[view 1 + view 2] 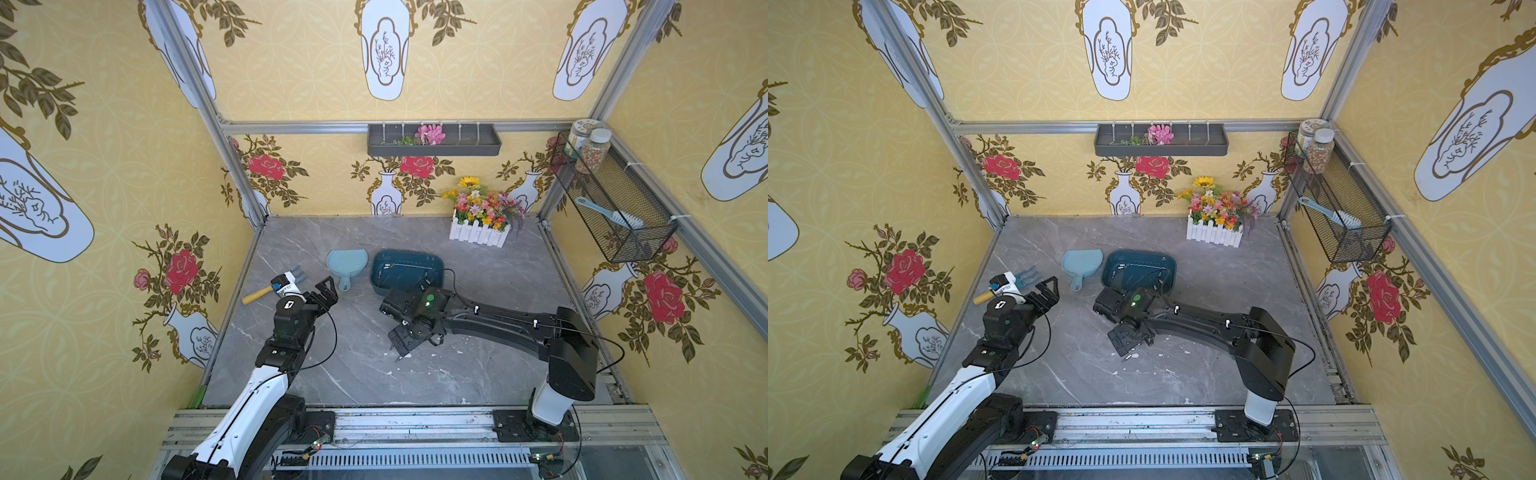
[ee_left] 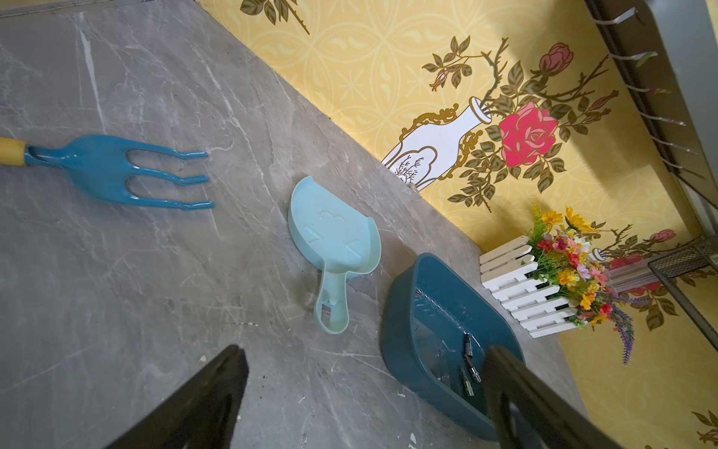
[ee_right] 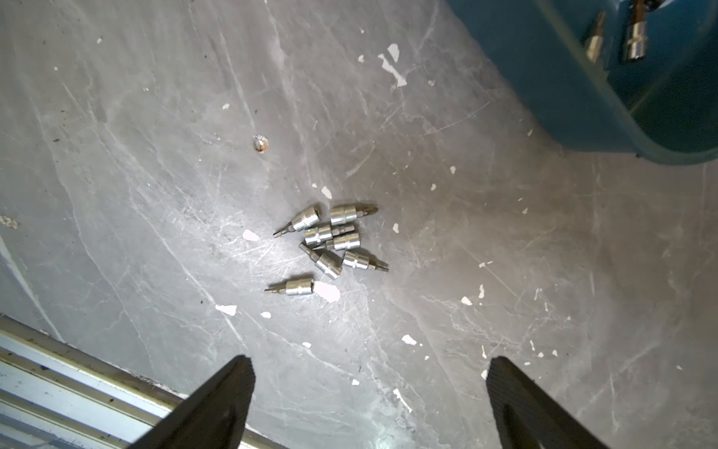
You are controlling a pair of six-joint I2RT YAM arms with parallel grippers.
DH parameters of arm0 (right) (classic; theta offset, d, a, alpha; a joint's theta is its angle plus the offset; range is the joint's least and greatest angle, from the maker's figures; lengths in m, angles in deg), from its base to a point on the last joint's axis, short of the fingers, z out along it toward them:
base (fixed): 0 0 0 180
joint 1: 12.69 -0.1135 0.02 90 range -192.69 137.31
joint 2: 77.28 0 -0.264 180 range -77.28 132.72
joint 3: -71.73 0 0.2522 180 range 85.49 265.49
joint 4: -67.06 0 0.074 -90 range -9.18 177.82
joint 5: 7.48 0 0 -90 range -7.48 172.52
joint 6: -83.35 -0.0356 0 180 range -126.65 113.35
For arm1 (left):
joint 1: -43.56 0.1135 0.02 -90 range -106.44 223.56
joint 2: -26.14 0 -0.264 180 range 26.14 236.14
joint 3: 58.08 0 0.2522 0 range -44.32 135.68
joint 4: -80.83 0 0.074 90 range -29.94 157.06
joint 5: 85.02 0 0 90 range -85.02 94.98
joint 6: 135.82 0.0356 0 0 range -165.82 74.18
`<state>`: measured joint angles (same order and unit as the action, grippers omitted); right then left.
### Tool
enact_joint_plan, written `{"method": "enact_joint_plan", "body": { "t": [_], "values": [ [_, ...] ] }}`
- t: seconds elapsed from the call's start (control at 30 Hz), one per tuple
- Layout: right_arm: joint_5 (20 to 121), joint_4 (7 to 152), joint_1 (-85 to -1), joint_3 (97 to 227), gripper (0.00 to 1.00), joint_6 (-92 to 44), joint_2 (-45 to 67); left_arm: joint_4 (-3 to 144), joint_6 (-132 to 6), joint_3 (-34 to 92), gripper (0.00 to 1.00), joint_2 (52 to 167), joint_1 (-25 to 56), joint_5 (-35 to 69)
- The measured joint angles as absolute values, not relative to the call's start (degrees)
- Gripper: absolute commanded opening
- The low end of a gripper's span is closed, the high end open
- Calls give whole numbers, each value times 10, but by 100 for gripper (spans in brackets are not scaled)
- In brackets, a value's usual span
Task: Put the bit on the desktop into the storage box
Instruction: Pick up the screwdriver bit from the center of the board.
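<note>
Clearly, seven small bits (image 3: 330, 243) lie in a tight heap on the desk (image 3: 155, 155), between the box (image 3: 582, 97) and the front edge. Each is shiny silver metal, with a thick round base and a thin dark tip. The desk is grey with a marble look, white veins, scratches and white flecks. The right gripper (image 3: 369, 361) hangs over the heap with black jaws spread wide, holding nothing. The box is dark teal smooth plastic, shallow, with rounded corners; a few more bits lie inside. The left gripper (image 2: 364, 352) is wide and empty too, over the left half, near a light blue plastic dustpan (image 2: 334, 237) and a fork (image 2: 116, 171) with teal prongs.
</note>
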<state>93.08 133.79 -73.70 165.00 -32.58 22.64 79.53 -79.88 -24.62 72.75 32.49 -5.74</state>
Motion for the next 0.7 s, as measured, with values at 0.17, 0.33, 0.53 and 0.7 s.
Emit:
{"method": "enact_joint_plan", "body": {
  "t": [0.17,0.33,0.53,0.7],
  "values": [
    [933,1340,-763,1650,97,-369,236,803,-798,-245,100,741,327,-57],
    [930,1342,-787,1654,97,-396,255,808,-799,-245,100,743,327,-51],
    [922,1344,-804,1664,97,-409,282,811,-800,-246,100,738,327,-48],
    [915,1335,-810,1661,97,-413,291,816,-804,-247,100,745,327,-42]
  ]
}}
